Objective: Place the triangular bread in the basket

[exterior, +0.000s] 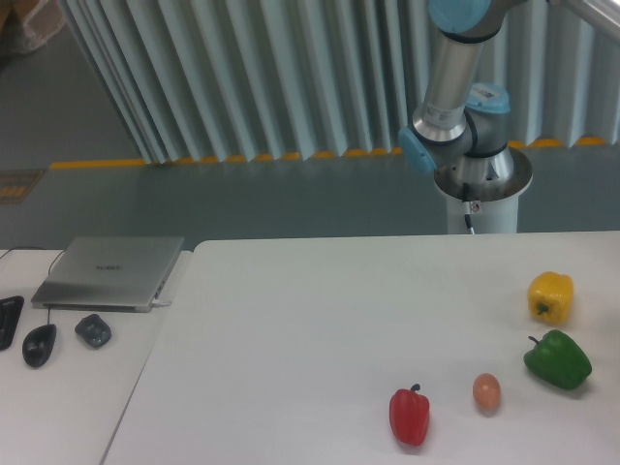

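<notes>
Red pepper, brown egg, green pepper, yellow pepper on white table; gripper out of frame.

No text can be read; the laptop lid carries a small mark, too blurred to tell.

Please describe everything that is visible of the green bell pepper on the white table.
The green bell pepper is glossy and dark green, with a lumpy, lobed body and a short dark stem at its upper left. It lies tilted on the white table near the right edge of the view, just below the yellow bell pepper and to the right of the small brown egg. It touches only the table.
</notes>
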### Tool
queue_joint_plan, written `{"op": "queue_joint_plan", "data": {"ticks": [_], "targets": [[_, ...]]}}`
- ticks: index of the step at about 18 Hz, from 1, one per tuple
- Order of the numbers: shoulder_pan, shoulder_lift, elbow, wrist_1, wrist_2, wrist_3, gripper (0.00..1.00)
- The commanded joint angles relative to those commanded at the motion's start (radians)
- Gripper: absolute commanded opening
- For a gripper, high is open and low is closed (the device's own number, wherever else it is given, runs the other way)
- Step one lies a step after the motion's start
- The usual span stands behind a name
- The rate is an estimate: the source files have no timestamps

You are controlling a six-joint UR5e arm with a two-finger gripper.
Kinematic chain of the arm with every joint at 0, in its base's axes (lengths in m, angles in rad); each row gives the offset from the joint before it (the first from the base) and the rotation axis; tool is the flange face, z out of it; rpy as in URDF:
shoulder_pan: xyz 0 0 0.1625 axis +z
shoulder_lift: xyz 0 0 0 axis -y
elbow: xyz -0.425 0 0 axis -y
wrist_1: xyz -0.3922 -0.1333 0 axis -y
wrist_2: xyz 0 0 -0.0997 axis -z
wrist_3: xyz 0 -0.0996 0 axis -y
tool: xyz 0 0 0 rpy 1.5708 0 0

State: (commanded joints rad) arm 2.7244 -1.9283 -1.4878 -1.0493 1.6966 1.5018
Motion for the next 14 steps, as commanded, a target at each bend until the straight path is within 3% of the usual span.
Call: {"op": "queue_joint_plan", "data": {"ticks": [4, 10, 14], "targets": [[-0.049, 0.023, -0.011, -0.020, 0.003, -0.003, 1.00], [-0.156, 0.066, -0.028, -0.167, -0.020, -0.012, 1.00], [-0.170, 0.097, -0.028, -0.250, -0.138, -0.012, 1.00]]}}
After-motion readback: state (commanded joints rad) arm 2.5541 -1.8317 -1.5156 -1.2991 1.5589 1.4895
